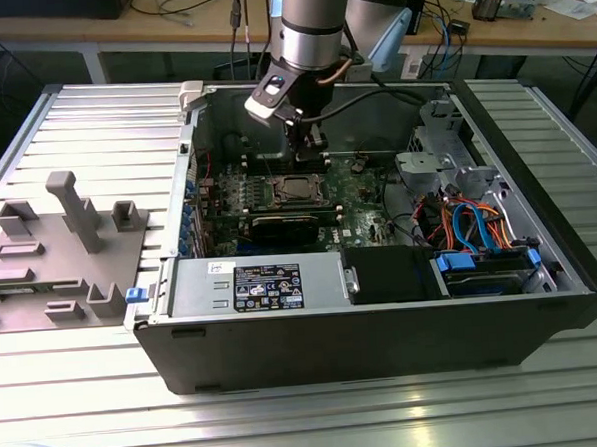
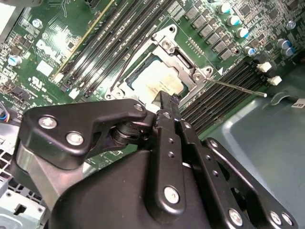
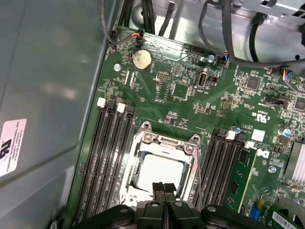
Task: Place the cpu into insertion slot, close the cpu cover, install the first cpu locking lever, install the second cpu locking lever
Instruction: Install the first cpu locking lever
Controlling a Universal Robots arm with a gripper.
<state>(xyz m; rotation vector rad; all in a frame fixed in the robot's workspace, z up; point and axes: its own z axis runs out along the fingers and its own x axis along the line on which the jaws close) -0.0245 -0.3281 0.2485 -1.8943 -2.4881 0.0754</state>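
One pair of jaws, pressed together and empty, hangs just above the cpu cover [image 3: 164,142] lying over the cpu [image 3: 159,169]; a locking lever [image 2: 238,88] juts alongside.

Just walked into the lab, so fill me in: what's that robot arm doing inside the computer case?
The arm's gripper, shut and empty, hangs just above the cpu, which lies on the green board with the cpu cover down around it. One locking lever juts out sideways, seemingly unlatched.
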